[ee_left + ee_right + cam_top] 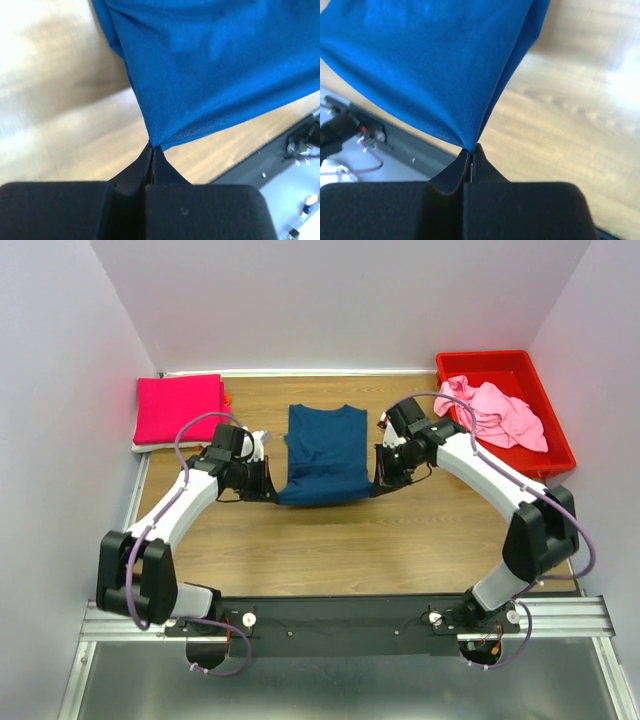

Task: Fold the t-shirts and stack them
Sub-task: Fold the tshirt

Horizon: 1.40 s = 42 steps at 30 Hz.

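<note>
The navy blue t-shirt lies in the middle of the table, its near part lifted. Its print does not show. My left gripper is shut on the shirt's near left corner. My right gripper is shut on the near right corner. Both corners hang above the wood, with the cloth stretched between them. The magenta t-shirt lies folded at the far left. The light pink t-shirt lies crumpled in the red bin.
The red bin stands at the far right. A white cloth edge shows under the magenta shirt. White walls close in the table on three sides. The black base rail runs along the near edge.
</note>
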Each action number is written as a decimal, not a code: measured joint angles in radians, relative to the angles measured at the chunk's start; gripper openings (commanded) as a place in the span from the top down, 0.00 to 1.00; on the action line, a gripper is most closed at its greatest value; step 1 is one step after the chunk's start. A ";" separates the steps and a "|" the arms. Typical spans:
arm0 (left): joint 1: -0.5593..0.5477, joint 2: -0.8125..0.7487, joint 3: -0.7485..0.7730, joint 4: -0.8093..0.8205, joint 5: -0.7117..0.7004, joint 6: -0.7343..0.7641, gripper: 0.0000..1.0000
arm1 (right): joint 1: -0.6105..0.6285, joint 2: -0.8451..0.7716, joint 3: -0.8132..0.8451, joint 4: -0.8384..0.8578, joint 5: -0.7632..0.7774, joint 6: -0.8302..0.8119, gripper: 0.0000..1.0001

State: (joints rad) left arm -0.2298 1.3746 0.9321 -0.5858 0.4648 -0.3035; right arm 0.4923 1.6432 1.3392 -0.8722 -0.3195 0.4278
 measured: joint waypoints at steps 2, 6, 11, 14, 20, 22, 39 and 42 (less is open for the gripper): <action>-0.002 -0.058 -0.005 -0.048 0.008 -0.006 1.00 | 0.009 -0.057 -0.019 -0.032 -0.009 0.009 1.00; -0.002 -0.174 -0.003 -0.120 0.030 -0.030 1.00 | 0.019 -0.137 -0.022 -0.082 -0.015 0.038 1.00; -0.002 -0.249 0.030 -0.187 0.059 -0.077 1.00 | 0.020 -0.205 -0.012 -0.132 -0.014 0.093 1.00; -0.002 -0.252 0.053 -0.200 0.069 -0.096 1.00 | 0.020 -0.217 0.012 -0.152 0.002 0.122 1.00; -0.002 -0.194 0.079 -0.193 0.077 -0.109 1.00 | 0.023 -0.203 0.048 -0.169 0.082 0.171 1.00; -0.002 -0.165 0.092 -0.187 0.079 -0.109 1.00 | 0.024 -0.178 0.076 -0.174 0.111 0.178 1.00; -0.001 0.126 0.304 -0.140 0.078 -0.064 1.00 | -0.010 0.124 0.397 -0.230 0.314 0.128 1.00; -0.001 0.193 0.365 -0.138 0.077 -0.045 1.00 | -0.027 0.182 0.458 -0.231 0.329 0.112 1.00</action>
State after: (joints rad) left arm -0.2310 1.5677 1.2972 -0.7242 0.5423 -0.3485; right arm 0.4652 1.8256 1.7969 -1.1034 0.0097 0.5396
